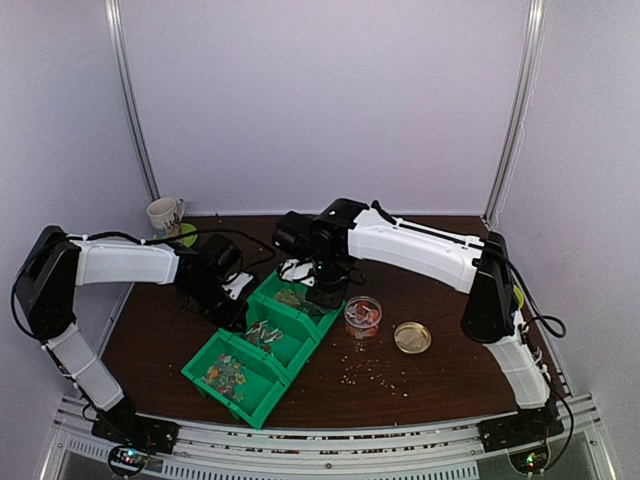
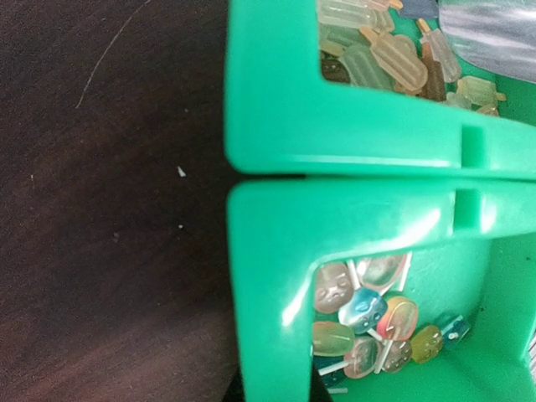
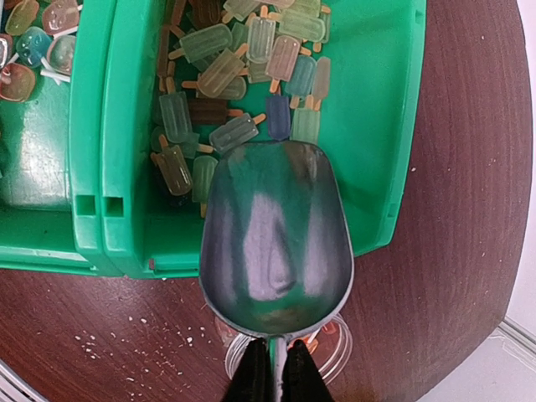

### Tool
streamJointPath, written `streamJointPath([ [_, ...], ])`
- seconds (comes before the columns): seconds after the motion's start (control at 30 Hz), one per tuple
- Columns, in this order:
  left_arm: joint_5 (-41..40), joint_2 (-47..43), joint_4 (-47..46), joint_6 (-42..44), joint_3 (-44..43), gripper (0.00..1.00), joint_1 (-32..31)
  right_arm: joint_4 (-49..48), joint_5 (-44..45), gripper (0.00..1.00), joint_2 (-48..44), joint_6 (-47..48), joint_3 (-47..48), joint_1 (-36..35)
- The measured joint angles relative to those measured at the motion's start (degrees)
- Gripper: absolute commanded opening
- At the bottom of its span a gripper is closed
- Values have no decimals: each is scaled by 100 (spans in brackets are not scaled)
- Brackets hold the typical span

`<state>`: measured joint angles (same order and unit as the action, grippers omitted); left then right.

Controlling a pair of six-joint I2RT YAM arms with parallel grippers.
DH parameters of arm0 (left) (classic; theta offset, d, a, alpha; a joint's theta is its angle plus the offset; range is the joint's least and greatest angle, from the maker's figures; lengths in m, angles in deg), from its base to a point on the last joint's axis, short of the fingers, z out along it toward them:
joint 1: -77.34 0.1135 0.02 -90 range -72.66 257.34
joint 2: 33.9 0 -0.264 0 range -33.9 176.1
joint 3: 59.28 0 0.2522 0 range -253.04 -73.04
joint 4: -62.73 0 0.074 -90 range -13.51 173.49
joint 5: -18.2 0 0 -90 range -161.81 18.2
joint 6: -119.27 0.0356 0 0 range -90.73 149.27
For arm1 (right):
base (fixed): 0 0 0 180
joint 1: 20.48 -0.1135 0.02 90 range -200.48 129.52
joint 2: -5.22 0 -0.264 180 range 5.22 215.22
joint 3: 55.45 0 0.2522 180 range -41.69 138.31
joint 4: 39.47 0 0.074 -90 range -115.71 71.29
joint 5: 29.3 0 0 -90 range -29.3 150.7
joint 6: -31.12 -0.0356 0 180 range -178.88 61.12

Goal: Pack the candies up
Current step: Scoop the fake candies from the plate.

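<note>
- R wrist: right gripper (image 3: 270, 373) clenched on scoop (image 3: 276, 234) handle; scoop over candies (image 3: 226, 75) in green bins (image 3: 381, 126).
- Top only: gold lid (image 1: 412, 337).
- Left gripper (image 1: 235, 300) clamped on green bin's side wall.

From high behind the arm bases (image 1: 135, 435), the overhead camera looks down and forward across the whole tabletop (image 1: 150, 340) to the back wall (image 1: 320, 100). The left wrist camera hangs close over the green bins (image 2: 335, 126), facing straight down where their rim meets bare tabletop. The right wrist camera peers down along a metal scoop (image 3: 276, 234). Both wrist views share the doubled wall between two bins, candies (image 3: 226, 75) either side.
</note>
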<state>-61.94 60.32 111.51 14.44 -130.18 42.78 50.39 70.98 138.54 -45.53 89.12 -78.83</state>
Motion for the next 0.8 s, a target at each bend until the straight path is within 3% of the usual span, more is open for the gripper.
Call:
streamJointPath([
  [0.17,-35,-4,4,-57,0,0,13,-258,4,0,-74,-22,-219,11],
  [0.43,-50,-57,9,-90,0,0,17,-1453,-103,0,-754,328,-1563,50],
  [0.63,-83,-85,74,-98,0,0,31,-1589,-68,0,-750,560,-1593,50],
  [0.8,-216,-181,177,-142,0,0,76,-1587,-505,0,-619,52,-1331,227],
])
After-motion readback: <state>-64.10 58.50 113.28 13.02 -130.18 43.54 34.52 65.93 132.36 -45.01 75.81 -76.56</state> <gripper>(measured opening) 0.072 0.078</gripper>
